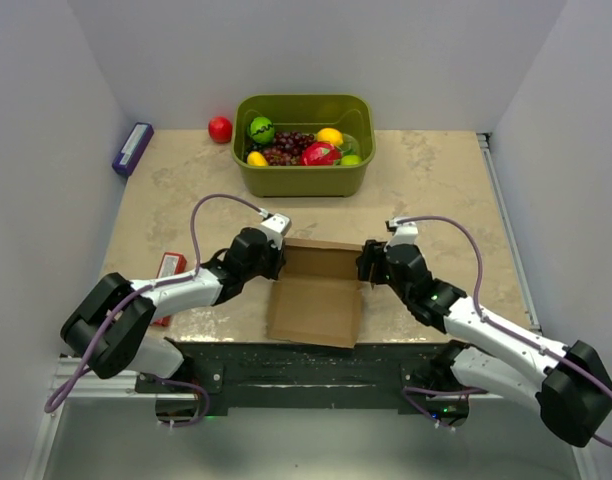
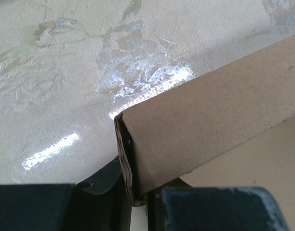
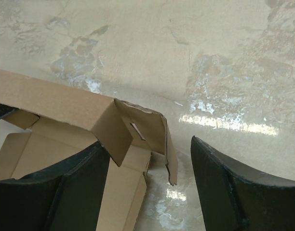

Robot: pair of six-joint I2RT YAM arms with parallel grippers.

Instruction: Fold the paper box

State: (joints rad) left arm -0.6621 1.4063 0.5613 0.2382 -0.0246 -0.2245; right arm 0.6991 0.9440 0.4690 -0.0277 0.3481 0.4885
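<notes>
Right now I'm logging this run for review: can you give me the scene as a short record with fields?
paper box: partly folded, far wall raised, lying on the table between the two arms
left gripper: shut on the left end of the raised wall
right gripper: open, fingers either side of the right corner flap
green tub: behind the box, holding fruit
red pack: on the table by the left arm

Matt brown cardboard paper box (image 1: 316, 300) on glossy stone-look table (image 1: 436, 200)
</notes>
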